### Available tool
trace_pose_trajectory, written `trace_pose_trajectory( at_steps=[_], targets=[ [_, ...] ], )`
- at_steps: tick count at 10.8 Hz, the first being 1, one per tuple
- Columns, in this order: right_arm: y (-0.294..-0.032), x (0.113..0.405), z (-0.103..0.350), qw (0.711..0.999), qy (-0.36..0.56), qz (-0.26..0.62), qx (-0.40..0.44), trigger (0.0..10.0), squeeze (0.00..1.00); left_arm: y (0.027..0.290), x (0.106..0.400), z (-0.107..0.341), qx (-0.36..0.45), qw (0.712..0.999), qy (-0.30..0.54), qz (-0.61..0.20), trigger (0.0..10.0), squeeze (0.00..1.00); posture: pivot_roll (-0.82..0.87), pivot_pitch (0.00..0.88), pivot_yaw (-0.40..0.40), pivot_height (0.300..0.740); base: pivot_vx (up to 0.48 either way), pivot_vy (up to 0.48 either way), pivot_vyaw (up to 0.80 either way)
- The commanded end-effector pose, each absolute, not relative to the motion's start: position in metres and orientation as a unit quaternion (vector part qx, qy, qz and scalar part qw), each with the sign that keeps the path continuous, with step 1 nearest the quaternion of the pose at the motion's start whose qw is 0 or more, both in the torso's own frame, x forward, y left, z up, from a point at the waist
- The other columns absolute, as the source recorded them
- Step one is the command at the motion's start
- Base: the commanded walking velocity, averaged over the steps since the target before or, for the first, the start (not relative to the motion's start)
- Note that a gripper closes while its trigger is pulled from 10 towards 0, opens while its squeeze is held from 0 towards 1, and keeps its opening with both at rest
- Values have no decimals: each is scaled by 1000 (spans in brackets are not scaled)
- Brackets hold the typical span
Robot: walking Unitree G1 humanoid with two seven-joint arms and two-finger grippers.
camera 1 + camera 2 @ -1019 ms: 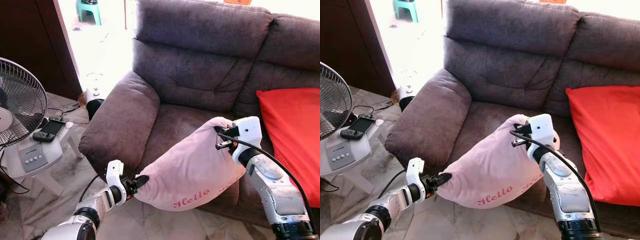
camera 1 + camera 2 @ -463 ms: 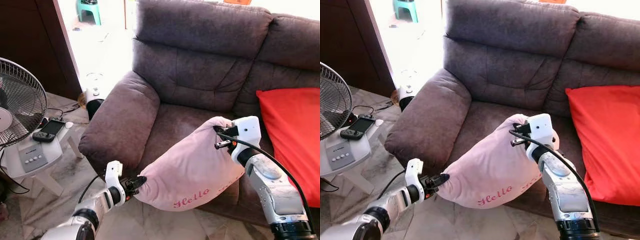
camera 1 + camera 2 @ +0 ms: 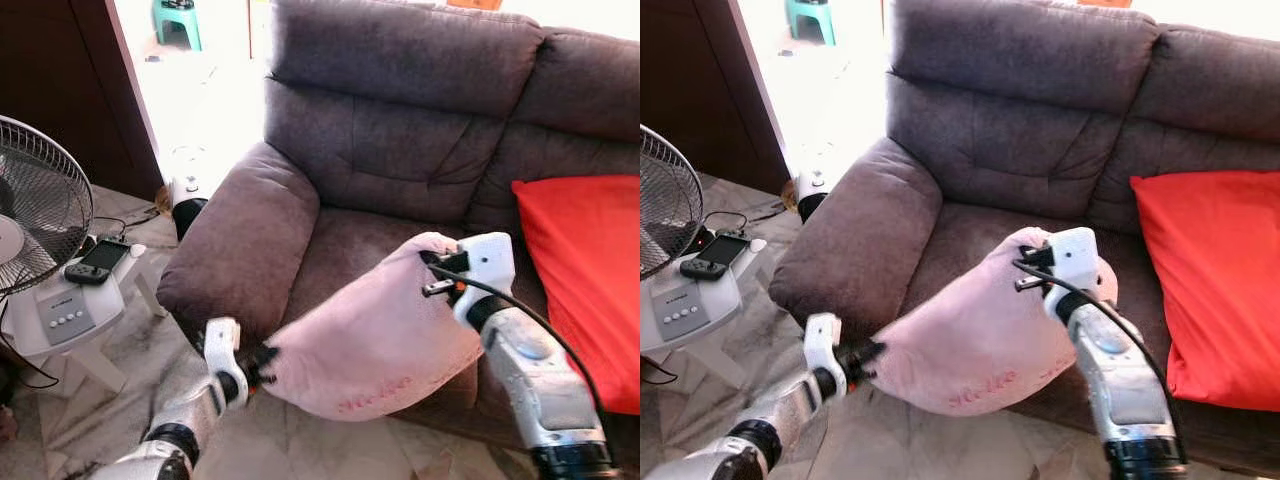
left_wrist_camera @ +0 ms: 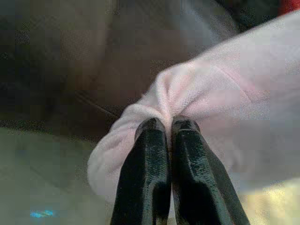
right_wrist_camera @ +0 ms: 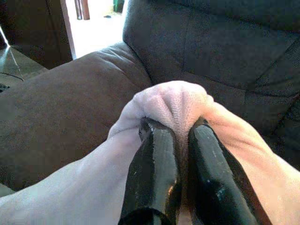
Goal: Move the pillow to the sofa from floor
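A pale pink pillow (image 3: 375, 335) with red lettering hangs in the air at the front edge of the dark grey sofa (image 3: 400, 150), over its left seat. My left gripper (image 3: 262, 362) is shut on the pillow's lower left corner (image 4: 159, 101), near the sofa's left armrest (image 3: 240, 250). My right gripper (image 3: 432, 262) is shut on the pillow's upper right corner (image 5: 171, 103), above the seat cushion. The pillow sags between the two grippers.
A red cushion (image 3: 585, 270) lies on the sofa's right seat. A standing fan (image 3: 35, 205) and a small white table (image 3: 70, 315) with a handheld game console stand at the left. A tiled floor (image 3: 290, 450) lies below, with a bright doorway behind the armrest.
Both grippers have shifted slightly left with the pillow, which now looks blurred. The red lettering has tilted lower toward the underside.
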State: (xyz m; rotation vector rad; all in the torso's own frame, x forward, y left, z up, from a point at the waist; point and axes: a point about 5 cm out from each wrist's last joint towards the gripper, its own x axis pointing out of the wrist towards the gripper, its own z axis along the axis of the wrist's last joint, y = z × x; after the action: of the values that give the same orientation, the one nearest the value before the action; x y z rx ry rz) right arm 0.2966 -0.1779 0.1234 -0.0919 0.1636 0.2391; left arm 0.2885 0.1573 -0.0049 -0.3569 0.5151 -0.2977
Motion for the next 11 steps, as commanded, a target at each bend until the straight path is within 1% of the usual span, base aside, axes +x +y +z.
trace_pose_trajectory(
  at_steps=[1, 2, 3, 4, 5, 6, 7, 8, 9, 11],
  targets=[
    [-189, 304, 141, 995, 30, 65, -64, 10000, 0, 178, 304, 15, -146, 971, 183, -58, 10000, 0, -43, 7, -61, 740, 0, 0, 0],
    [-195, 306, 145, 997, 16, 30, -75, 10000, 0, 187, 316, 34, -124, 984, 128, -22, 10000, 0, -34, 8, -59, 740, 0, 0, 0],
    [-198, 308, 148, 997, 3, 1, -71, 10000, 0, 188, 325, 53, -106, 991, 80, -24, 10000, 0, -19, 9, -57, 740, 0, 0, 0],
    [-203, 304, 152, 997, -17, -46, -57, 10000, 0, 182, 335, 83, -67, 997, 5, -32, 10000, 0, -15, 8, -52, 740, 0, 0, 0],
    [-205, 298, 148, 996, -24, -74, -40, 10000, 0, 178, 339, 103, -38, 998, -47, -29, 10000, 0, -9, 9, -47, 740, 0, 0, 0],
    [-203, 293, 138, 995, -17, -93, -38, 10000, 0, 172, 339, 112, 14, 997, -72, -37, 10000, 0, -5, 14, -42, 740, 0, 0, 0],
    [-200, 288, 129, 994, -8, -105, -32, 10000, 0, 165, 337, 118, 38, 994, -92, -44, 10000, 0, -8, 15, -41, 740, 0, 0, 0],
    [-195, 282, 110, 992, 10, -117, -45, 10000, 0, 155, 334, 122, 50, 991, -110, -48, 10000, 0, -12, 18, -38, 740, 0, 0, 0],
    [-196, 278, 100, 989, 25, -135, -50, 10000, 0, 149, 332, 122, 51, 991, -109, -51, 10000, 0, 0, 18, -37, 740, 0, 0, 0],
    [-195, 270, 104, 988, 2, -149, -40, 10000, 0, 141, 325, 126, 61, 988, -125, -68, 10000, 0, 1, 8, -46, 740, 0, 0, 0]
  ],
)
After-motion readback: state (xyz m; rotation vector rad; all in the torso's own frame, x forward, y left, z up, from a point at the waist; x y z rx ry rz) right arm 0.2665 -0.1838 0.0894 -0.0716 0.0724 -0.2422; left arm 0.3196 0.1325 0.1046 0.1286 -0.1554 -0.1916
